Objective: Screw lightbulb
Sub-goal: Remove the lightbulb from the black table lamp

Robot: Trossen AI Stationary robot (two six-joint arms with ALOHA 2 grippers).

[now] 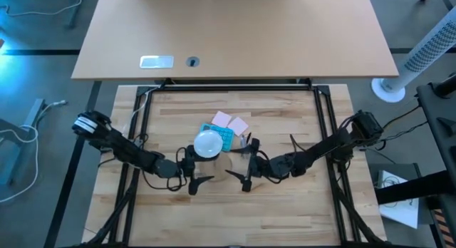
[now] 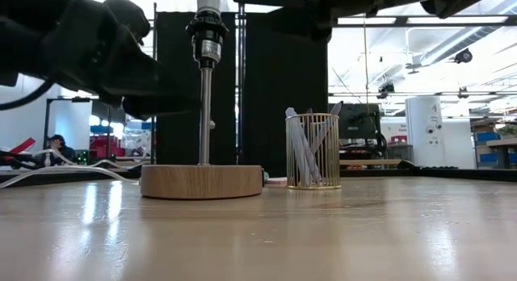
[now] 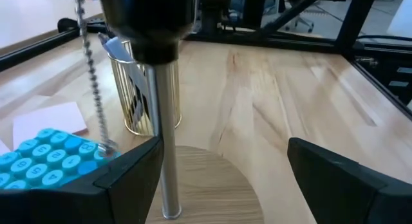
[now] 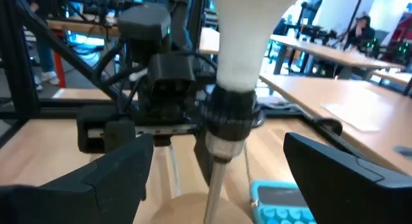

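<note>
Bulb (image 1: 208, 142), frosted pear shape, seated in black socket (image 4: 226, 114); both jaws open, empty.

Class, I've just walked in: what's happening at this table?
Two robot arms flank a small lamp on a round wooden base. The lightbulb already sits in the black socket atop the metal pole. The left gripper and right gripper are both open, either side of the lamp, gripping nothing.

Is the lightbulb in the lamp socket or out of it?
In: the lightbulb stands upright with its base inside the black socket atop the lamp pole.
</note>
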